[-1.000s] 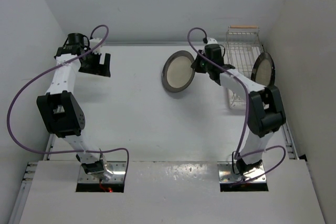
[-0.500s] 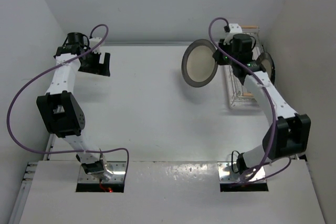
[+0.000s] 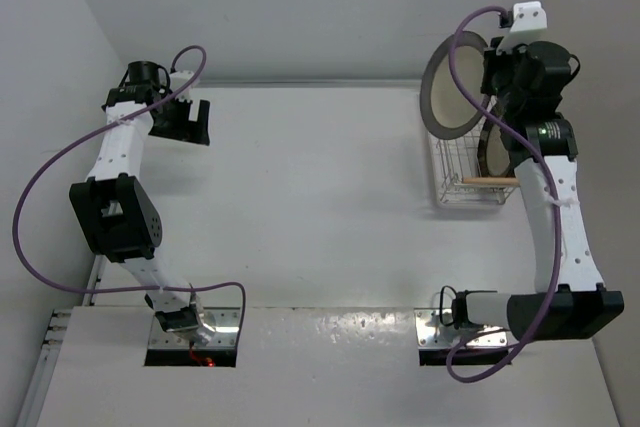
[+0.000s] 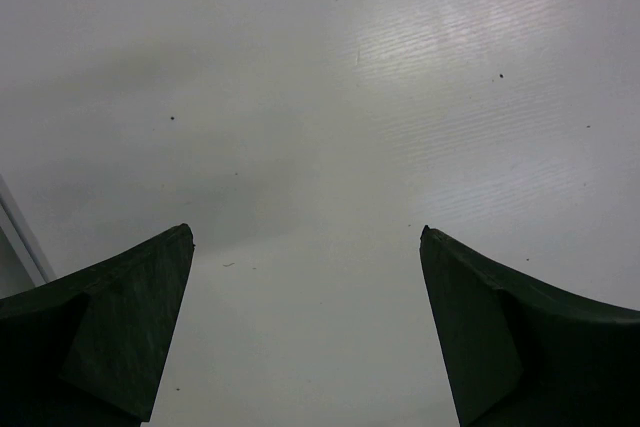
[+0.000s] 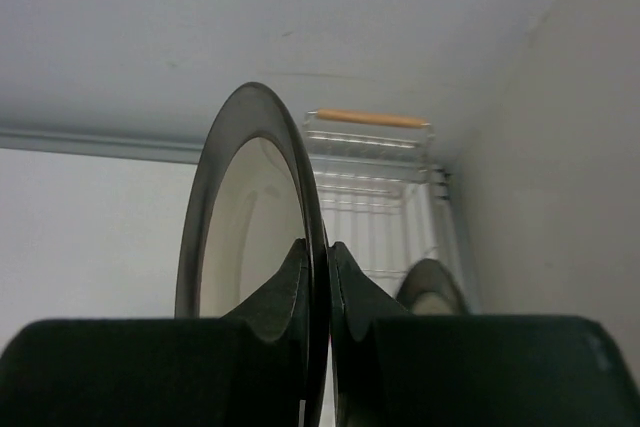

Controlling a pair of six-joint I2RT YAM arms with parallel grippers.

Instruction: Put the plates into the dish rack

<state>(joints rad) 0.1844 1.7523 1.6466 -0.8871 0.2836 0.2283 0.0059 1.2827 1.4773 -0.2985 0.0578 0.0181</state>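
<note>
Big white table (image 3: 300, 207), and the dish rack (image 3: 455, 175) is our marker. The right arm (image 3: 550, 207) rears up tall over the rack, carrying the dark-rimmed cream plate (image 3: 452, 87) on edge, high above the rack's left side and not yet down among the wires. One plate (image 5: 432, 290) already stands inside the rack, toward its right side. The right gripper (image 5: 328, 259) is pinched almost closed on the carried plate's rim, a finger on each face. Well apart from the rack, off to its left, the left gripper (image 4: 305, 237) hangs over bare table with its jaws spread fully wide and nothing in them. Now the danger, as I read it: that's a thin rim grip on a glossy plate, so a twist or a quick descent could let it swing or slip. Come down off-line and the edge may strike a wire or knock the plate standing in the rack. Let go before it's seated and it could tip over.
</note>
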